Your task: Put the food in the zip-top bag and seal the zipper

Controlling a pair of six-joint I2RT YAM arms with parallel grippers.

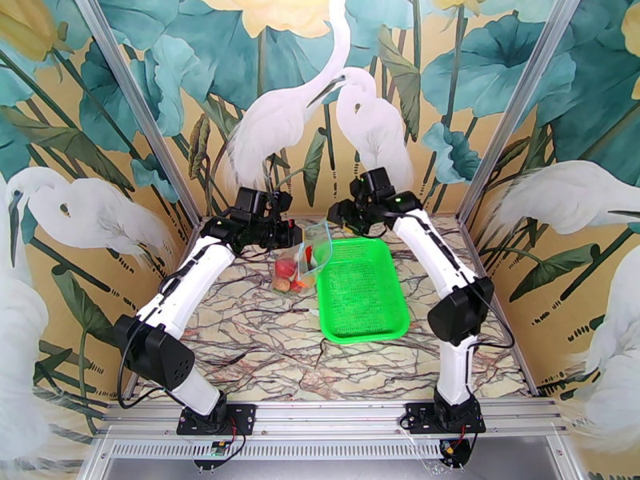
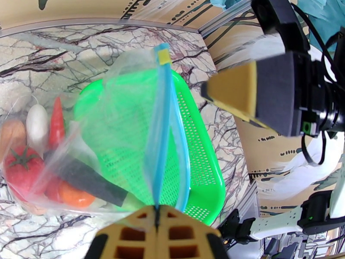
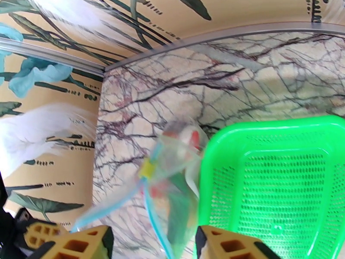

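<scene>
The clear zip-top bag [image 1: 310, 254] hangs tilted at the back of the table, against the basket's left end. My left gripper [image 2: 157, 211] is shut on one end of the bag's light blue zipper [image 2: 161, 126], which runs up to a yellow tab [image 2: 164, 56]. The food lies inside the bag: a tomato [image 2: 19, 167], a white radish [image 2: 36, 126], a red chili [image 2: 56, 124], an orange [image 2: 75, 197] and a dark eggplant [image 2: 90, 183]. My right gripper [image 3: 151, 247] is open, with the blurred bag [image 3: 174, 169] hanging between and just ahead of its fingers [image 3: 224, 244].
An empty green mesh basket [image 1: 360, 294] sits right of centre on the marble table, touching the bag. Painted walls and aluminium posts close in the back and both sides. Both arms reach toward the back middle, their grippers close together.
</scene>
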